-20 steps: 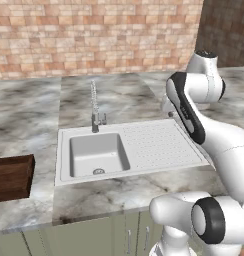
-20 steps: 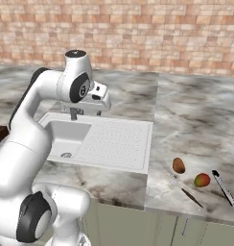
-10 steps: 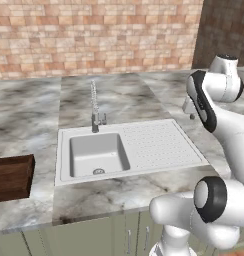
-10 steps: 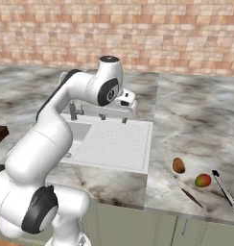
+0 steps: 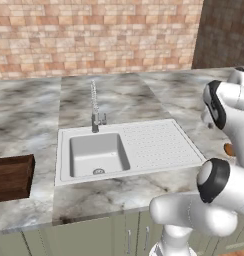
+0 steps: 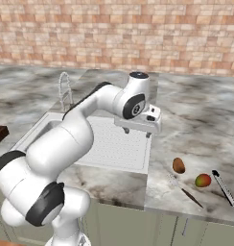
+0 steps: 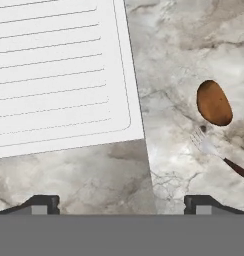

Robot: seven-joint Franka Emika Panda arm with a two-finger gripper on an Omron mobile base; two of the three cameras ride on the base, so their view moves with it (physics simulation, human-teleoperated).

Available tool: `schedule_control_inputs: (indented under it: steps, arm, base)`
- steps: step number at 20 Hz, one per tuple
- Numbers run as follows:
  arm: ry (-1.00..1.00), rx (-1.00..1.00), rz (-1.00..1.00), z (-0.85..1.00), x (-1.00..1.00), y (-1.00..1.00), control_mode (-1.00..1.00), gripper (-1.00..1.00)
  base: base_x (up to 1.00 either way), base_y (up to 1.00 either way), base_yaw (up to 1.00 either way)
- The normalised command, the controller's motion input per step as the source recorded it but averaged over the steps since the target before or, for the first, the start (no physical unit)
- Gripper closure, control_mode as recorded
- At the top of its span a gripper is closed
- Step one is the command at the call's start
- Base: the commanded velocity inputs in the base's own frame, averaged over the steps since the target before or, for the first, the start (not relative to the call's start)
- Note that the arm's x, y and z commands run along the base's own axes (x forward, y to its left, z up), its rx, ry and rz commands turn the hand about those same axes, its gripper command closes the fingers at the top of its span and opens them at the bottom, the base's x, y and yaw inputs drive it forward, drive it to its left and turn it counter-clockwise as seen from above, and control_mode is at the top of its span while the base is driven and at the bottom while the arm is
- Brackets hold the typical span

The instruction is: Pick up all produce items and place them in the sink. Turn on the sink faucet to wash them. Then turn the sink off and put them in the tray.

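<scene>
The brown oval produce item lies on the marble counter right of the sink, and the red-and-yellow-green fruit sits just right of it. My gripper hangs open and empty above the right edge of the dotted draining board, left of and behind the brown oval. The square basin holds nothing. At the basin's back stands the chrome faucet, with no water running from it. The dark wooden tray rests on the counter left of the sink.
A fork lies just in front of the brown oval, and a slim dark utensil lies right of the fruit. A brick wall backs the counter. Bare marble stretches behind the produce.
My arm has swung to the right, from above the draining board's left part to its right edge, nearer the produce. The gripper stayed open and empty.
</scene>
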Motion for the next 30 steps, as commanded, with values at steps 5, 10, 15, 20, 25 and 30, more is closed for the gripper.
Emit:
schedule_control_inputs:
  steps: [5, 10, 15, 20, 25, 30]
  arm:
    - [0.02, 0.0, -0.07, -0.39, 0.0, -0.82, -1.0, -1.0]
    - [0.03, 0.0, -0.09, -0.36, 0.0, -0.72, -1.0, -1.0]
    - [0.05, 0.0, -0.08, -0.31, 0.04, -0.56, -1.0, -1.0]
    - [0.04, 0.0, -0.03, -0.23, 0.37, -0.22, -1.0, -1.0]
    - [0.0, 0.0, 0.0, -0.18, 0.39, -0.02, -1.0, -1.0]
    - [0.0, 0.0, 0.0, -0.31, 0.36, -0.1, -1.0, -1.0]
  base:
    - [0.0, 0.0, 0.0]
    - [0.0, 0.0, 0.0]
    - [0.0, 0.0, 0.0]
    - [0.0, 0.0, 0.0]
    - [0.0, 0.0, 0.0]
    - [0.0, 0.0, 0.0]
